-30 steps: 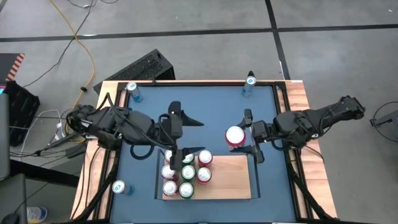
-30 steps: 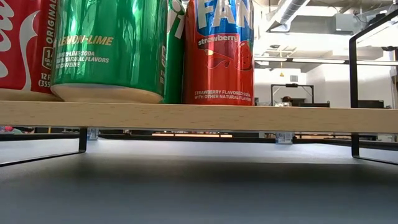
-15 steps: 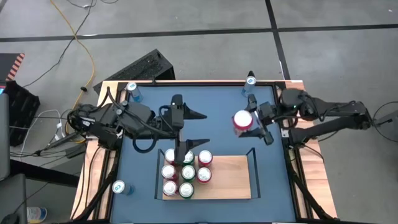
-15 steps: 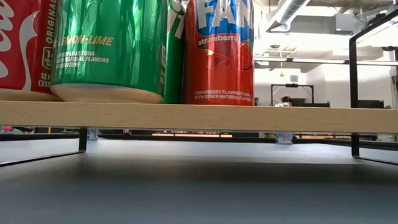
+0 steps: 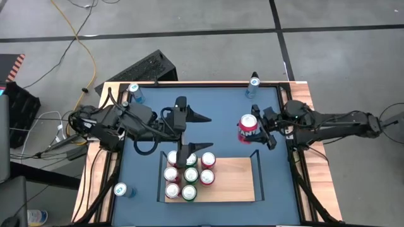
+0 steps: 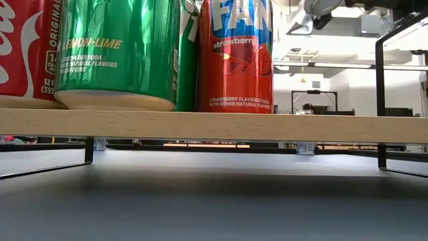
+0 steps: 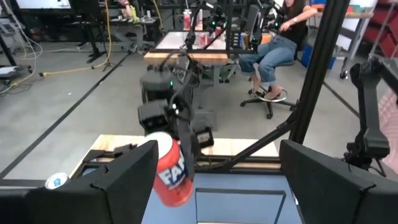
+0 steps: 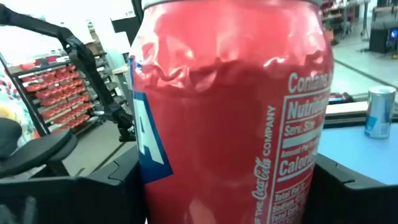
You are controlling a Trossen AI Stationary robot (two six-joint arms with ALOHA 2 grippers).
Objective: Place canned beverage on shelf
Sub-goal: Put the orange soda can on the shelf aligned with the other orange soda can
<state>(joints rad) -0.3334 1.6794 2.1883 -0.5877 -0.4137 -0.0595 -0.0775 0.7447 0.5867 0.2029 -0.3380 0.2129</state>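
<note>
1. Your right tool (image 5: 255, 129) is pinching a red can (image 5: 248, 127); the wrist view fills with that can (image 8: 230, 112), dented near the top, between the dark fingers
2. Change: a second ago the can hung just off the shelf's far right edge, then the right arm pulled it back toward the bench's right side; now it sits lower and upright-ish, still off the shelf (image 5: 233, 180), near the right rail
3. Looks to me like a re-approach, not a drop: the can isn't placed yet
4. Left tool (image 5: 192, 132) is spread wide and empty, hovering past the shelf's far edge above the can cluster (image 5: 188, 175); it backed off slightly from the cans
5. The shelf's right half is bare wood, so you have room there; eight cans stand on the left half
6. Low view shows a green can (image 6: 117, 50) and a red can (image 6: 235, 53) standing on the board (image 6: 214, 125)
7. Watch the black rail when you bring it in
</note>
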